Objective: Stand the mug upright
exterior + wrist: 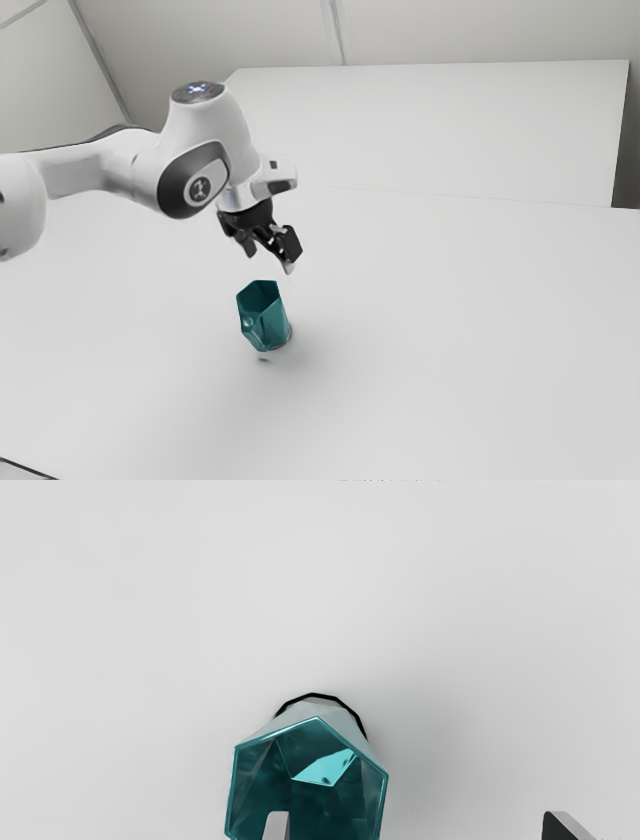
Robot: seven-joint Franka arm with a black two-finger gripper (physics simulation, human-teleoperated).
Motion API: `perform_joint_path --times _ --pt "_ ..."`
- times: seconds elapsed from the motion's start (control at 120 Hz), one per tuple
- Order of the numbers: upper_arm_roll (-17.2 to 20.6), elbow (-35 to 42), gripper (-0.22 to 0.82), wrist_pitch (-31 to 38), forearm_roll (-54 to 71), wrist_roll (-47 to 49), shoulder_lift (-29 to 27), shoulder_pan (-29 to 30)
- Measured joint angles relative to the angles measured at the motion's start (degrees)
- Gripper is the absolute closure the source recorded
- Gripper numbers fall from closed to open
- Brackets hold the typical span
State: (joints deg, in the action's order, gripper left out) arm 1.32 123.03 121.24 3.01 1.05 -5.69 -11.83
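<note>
Two fingers [278, 826] are spread wide above the mug [266, 322], seemingly upright, inside the edges of the table [450, 320]; by off-centre lowering, it could be toppled.

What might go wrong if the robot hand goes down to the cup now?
The open gripper isn't centred on the mug. One finger lines up with the mug's open mouth, so it might bump the rim and knock the mug. The other is out past its side, so closing now might pinch just one wall, and the mug could slip.
</note>
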Motion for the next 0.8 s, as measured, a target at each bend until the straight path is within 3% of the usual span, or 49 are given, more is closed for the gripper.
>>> perform_joint_path --times 0.442,0.8 --pt "-0.92 -20.09 0.03 -17.75 -2.77 0.03 5.85 1.53" --pt "-2.01 -32.43 0.02 -28.12 -2.34 -0.01 7.76 3.13"
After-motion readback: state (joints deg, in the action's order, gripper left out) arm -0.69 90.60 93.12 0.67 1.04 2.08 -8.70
